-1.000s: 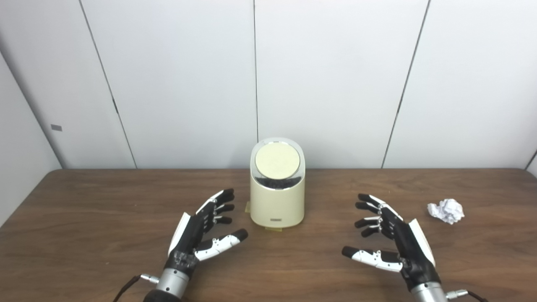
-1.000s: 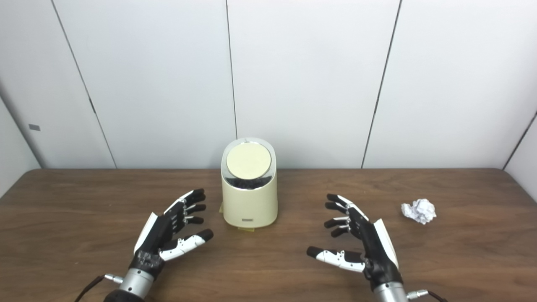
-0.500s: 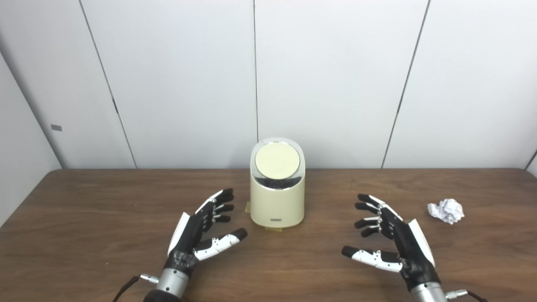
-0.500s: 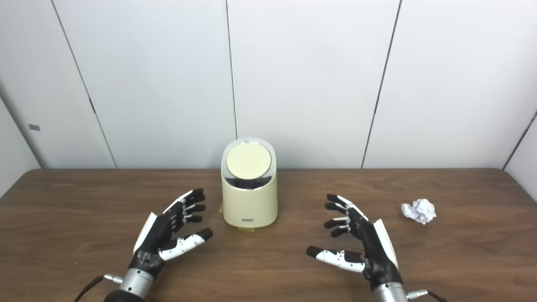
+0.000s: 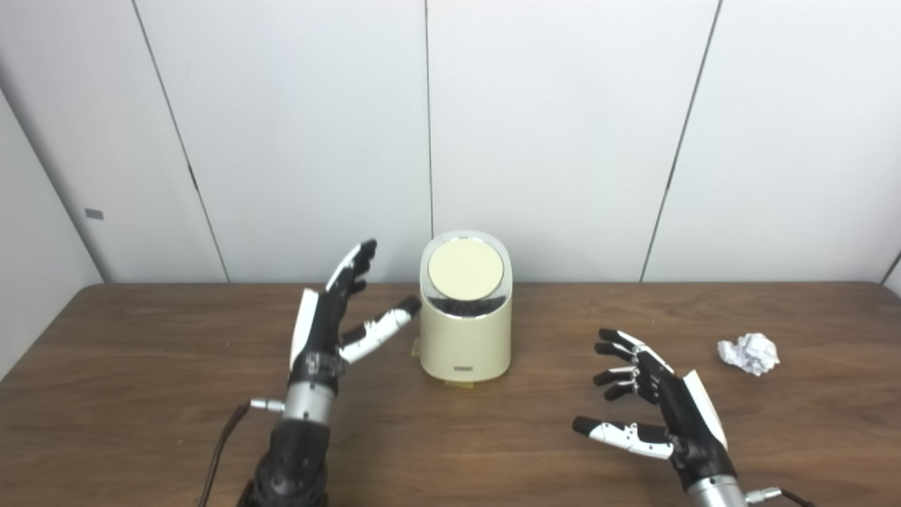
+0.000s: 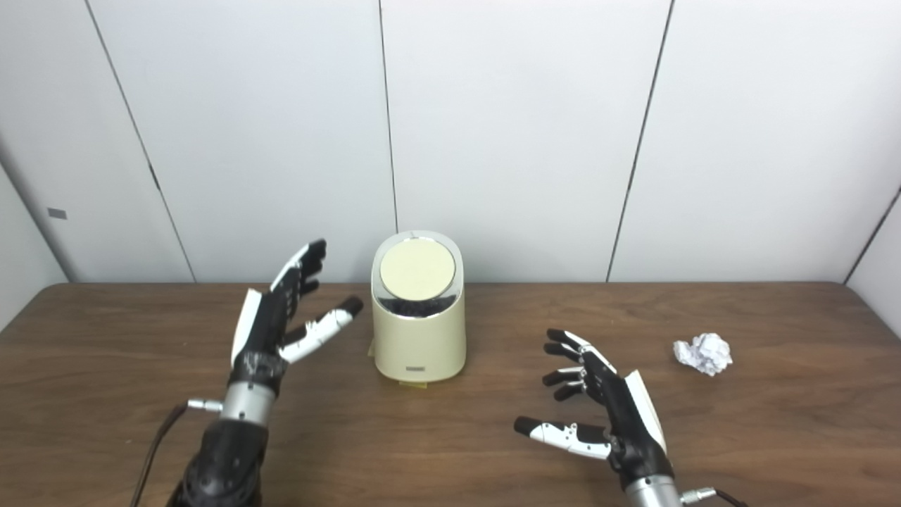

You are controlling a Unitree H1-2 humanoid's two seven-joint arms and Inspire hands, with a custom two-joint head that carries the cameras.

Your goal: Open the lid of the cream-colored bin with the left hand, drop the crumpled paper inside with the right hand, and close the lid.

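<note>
Beside the bin [image 5: 466, 331], on its left and level with its upper half, I hold my left hand [image 5: 331, 327] with fingers spread and empty, thumb pointing at the bin just short of touching, because the round lid [image 5: 465, 272] on the slanted top is shut and mine to open first. Low over the table [image 5: 141, 394] my right hand [image 5: 662, 412] waits, fingers apart and empty, well short of the paper [image 5: 748, 353] lying far right, since that grab is pointless until the bin is open.

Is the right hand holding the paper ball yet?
No. The right hand is open and empty above the table, while the crumpled paper lies apart, further to its right.
</note>
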